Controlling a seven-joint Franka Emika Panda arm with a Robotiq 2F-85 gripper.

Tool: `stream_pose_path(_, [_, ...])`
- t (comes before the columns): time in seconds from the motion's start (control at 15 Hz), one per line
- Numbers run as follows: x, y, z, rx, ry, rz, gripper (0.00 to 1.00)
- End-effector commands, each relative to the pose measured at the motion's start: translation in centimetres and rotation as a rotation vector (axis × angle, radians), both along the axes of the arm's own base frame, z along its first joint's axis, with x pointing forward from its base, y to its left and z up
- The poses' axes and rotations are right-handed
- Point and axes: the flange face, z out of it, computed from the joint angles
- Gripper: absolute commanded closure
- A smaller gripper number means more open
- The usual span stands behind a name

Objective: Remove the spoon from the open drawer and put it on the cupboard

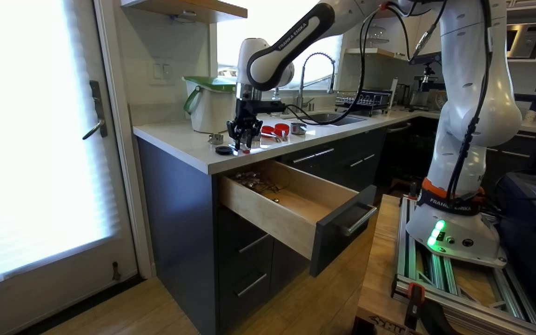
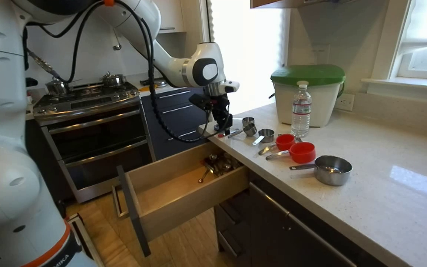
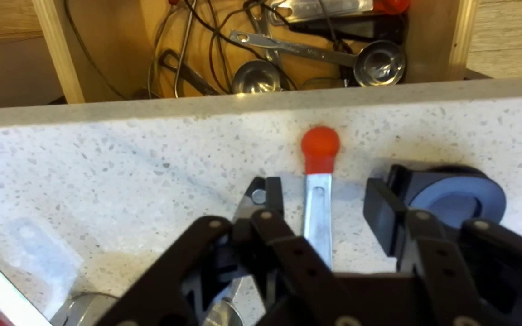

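Note:
The open drawer [image 1: 268, 221] is pulled out below the counter; it also shows in an exterior view [image 2: 195, 207] and the wrist view [image 3: 55, 50]. Metal measuring spoons, such as the spoon [image 3: 379, 63], lie among thin cords inside it. The cupboard's white countertop [image 1: 170, 142] also shows in an exterior view [image 2: 376, 155]. On it lies a metal-handled utensil with a red end [image 3: 319, 199], its lower part hidden by the gripper. My gripper [image 3: 326, 203] is open, with one finger on each side of the handle, apart from it. It is low over the countertop corner in both exterior views [image 1: 242, 145] [image 2: 224, 129].
A black round object [image 3: 458, 197] lies beside the right finger in the wrist view. Red measuring cups [image 2: 302, 152], metal cups [image 2: 332, 170], a plastic bottle [image 2: 301, 115] and a green-lidded white bin [image 2: 306, 100] stand on the countertop. A sink [image 1: 338, 118] lies farther along.

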Motion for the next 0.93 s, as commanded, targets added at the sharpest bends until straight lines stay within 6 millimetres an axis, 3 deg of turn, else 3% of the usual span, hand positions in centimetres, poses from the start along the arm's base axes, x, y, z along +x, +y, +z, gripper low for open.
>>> stream_pose_path(0.0, [-1.2,-0.5,1.7,-0.008,-0.017,-0.021,0.51])
stream_pose_path(0.2, [-2.8,-1.0,3.0,0.009,-0.008,-0.048,0.42])
stream_pose_path(0.27, [-3.7,-1.1,3.3,0.013,0.000,-0.048,0.28])
stream_pose_path(0.53, [-9.3,-0.7,3.7,0.037,0.019,-0.023,0.01])
stream_pose_path(0.87, [-17.5,-0.5,4.0,0.070,-0.027,-0.001,0.00])
